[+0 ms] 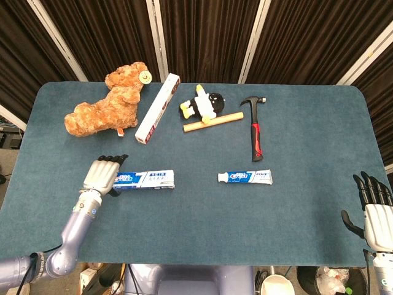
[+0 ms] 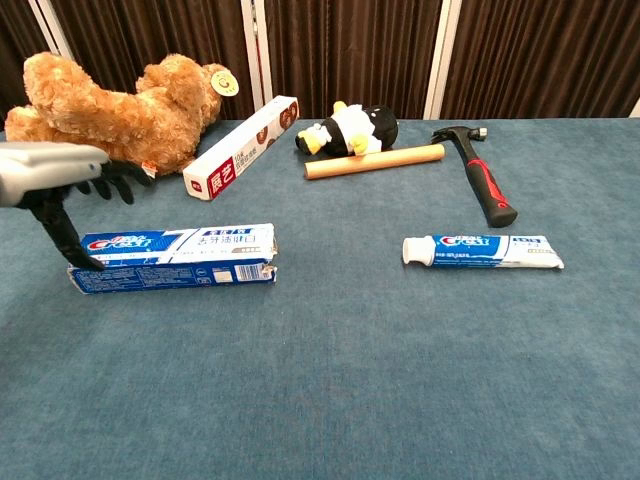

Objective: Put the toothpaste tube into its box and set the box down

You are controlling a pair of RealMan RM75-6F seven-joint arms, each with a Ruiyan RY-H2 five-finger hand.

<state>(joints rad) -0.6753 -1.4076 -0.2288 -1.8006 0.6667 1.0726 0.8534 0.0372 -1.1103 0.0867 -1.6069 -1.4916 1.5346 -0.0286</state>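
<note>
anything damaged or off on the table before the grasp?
The blue cardboard toothpaste box has a ragged, torn-looking open right end. The blue-and-white toothpaste tube lies flat, intact, apart from it. Nothing spilled.
</note>
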